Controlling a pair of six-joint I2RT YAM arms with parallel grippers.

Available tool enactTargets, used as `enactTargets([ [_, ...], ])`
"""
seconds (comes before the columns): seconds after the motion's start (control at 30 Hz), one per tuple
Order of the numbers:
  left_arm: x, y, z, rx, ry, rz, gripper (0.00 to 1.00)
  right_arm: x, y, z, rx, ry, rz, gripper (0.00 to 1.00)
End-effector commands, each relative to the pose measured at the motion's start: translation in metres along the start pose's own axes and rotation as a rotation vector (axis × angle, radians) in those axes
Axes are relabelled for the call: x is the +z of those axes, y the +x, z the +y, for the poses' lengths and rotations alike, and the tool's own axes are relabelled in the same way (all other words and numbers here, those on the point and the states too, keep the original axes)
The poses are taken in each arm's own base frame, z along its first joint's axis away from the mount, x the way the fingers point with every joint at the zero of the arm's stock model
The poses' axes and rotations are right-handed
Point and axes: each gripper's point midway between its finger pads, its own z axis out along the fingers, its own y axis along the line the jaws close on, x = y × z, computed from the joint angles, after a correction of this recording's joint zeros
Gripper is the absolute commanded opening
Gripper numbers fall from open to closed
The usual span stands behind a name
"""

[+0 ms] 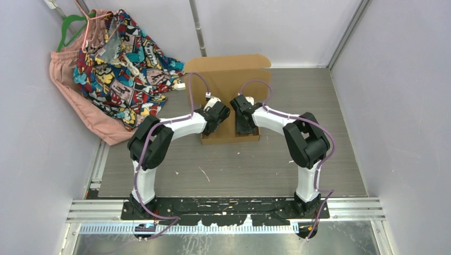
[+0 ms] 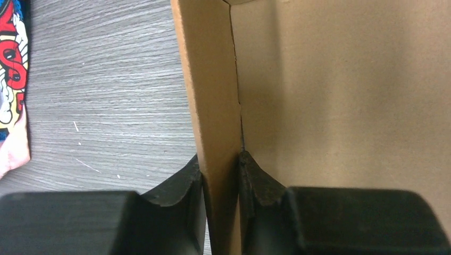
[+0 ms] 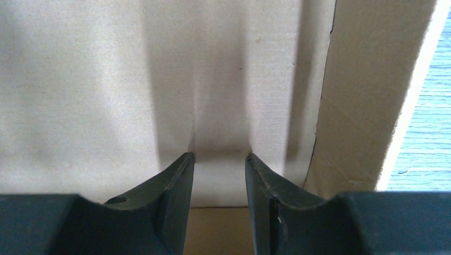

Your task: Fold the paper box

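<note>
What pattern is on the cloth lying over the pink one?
The cloth has a bright comic-book print, red, blue and yellow; clearest in the top view.

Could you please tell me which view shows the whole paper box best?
The top external view: the paper box shows from rear flap to front edge. The left wrist view shows only one wall in the left gripper; the right wrist view, only the inner floor and parts of two walls.

My grey wood-grain surface carries the paper box toward its far middle, with one wide flap standing upright at the back. At my far left, a comic-print cloth is heaped over a pink garment, both lying partly across the surface's edge.
</note>
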Motion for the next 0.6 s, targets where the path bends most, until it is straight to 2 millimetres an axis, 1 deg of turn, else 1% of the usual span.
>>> enactTargets([
  [0.0, -0.001, -0.016, 0.009, -0.019, -0.043, -0.028, 0.19, 0.016, 0.021, -0.015, -0.022, 0.073, 0.066, 0.45],
  [0.13, -0.001, -0.02, 0.01, -0.028, -0.048, -0.04, 0.12, 0.017, 0.021, -0.015, -0.023, 0.074, 0.07, 0.45],
  [0.23, 0.001, -0.019, 0.009, -0.026, -0.053, -0.037, 0.07, 0.018, 0.022, -0.015, -0.024, 0.075, 0.073, 0.45],
  [0.4, 0.005, -0.014, 0.007, -0.017, -0.059, -0.022, 0.05, 0.019, 0.023, -0.015, -0.025, 0.078, 0.075, 0.45],
  [0.47, 0.007, -0.011, 0.006, -0.013, -0.061, -0.016, 0.05, 0.019, 0.023, -0.015, -0.026, 0.078, 0.077, 0.45],
  [0.5, 0.008, -0.01, 0.006, -0.012, -0.059, -0.013, 0.07, 0.02, 0.024, -0.015, -0.025, 0.079, 0.078, 0.45],
  [0.53, 0.008, -0.01, 0.004, -0.011, -0.054, -0.011, 0.1, 0.02, 0.024, -0.016, -0.026, 0.079, 0.08, 0.45],
  [0.57, 0.009, -0.009, 0.003, -0.012, -0.048, -0.008, 0.17, 0.02, 0.024, -0.015, -0.025, 0.078, 0.079, 0.45],
])
